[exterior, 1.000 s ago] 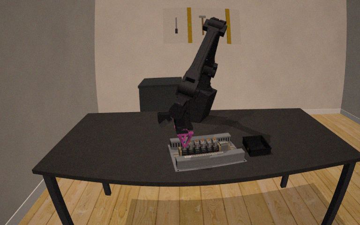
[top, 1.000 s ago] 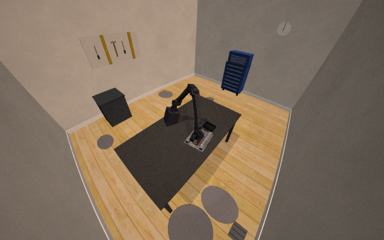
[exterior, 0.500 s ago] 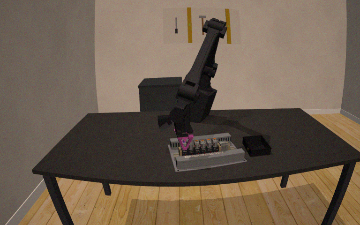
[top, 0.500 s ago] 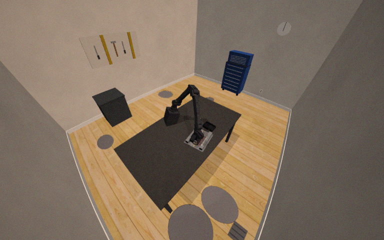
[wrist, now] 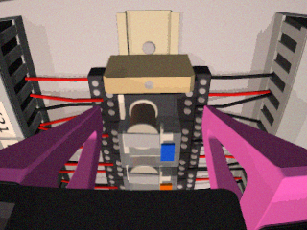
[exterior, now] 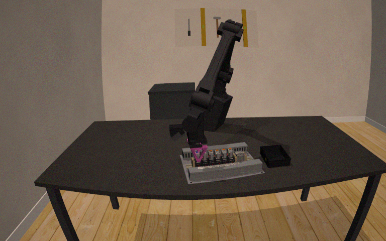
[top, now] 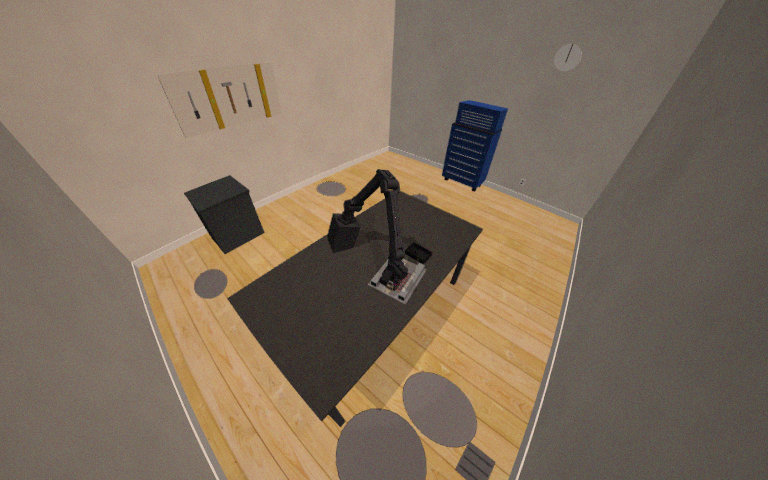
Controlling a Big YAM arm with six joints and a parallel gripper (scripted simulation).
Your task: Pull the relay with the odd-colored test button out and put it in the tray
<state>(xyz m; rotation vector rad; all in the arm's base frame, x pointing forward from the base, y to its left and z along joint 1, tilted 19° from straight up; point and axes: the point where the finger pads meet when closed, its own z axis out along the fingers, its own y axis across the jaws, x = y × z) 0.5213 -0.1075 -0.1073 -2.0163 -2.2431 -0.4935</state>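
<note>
From the top view, the relay panel (top: 412, 289) is seen near the surface (top: 294, 316) edge, the black tray (top: 419, 252) just beside it.

From the exterior view, the end effector (exterior: 199, 158) is lowered over the row's leftmost relay, orange-buttoned relays (exterior: 220, 154) crowding beside.

At the wrist, the blue-buttoned relay (wrist: 150, 148) is seated in its socket between released magenta fingers. A neighbour might be snagged, since clearance is judged tight.

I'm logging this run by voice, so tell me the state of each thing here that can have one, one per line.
Gripper: open, pink fingers straddling the blue-button relay, holding nothing.
Blue-button relay: seated in its socket, not yet pulled.
Orange-button relays: seated in their sockets.
Tray: open side up on the table, nothing seen inside.
Arm: reaching down over the relay panel.
</note>
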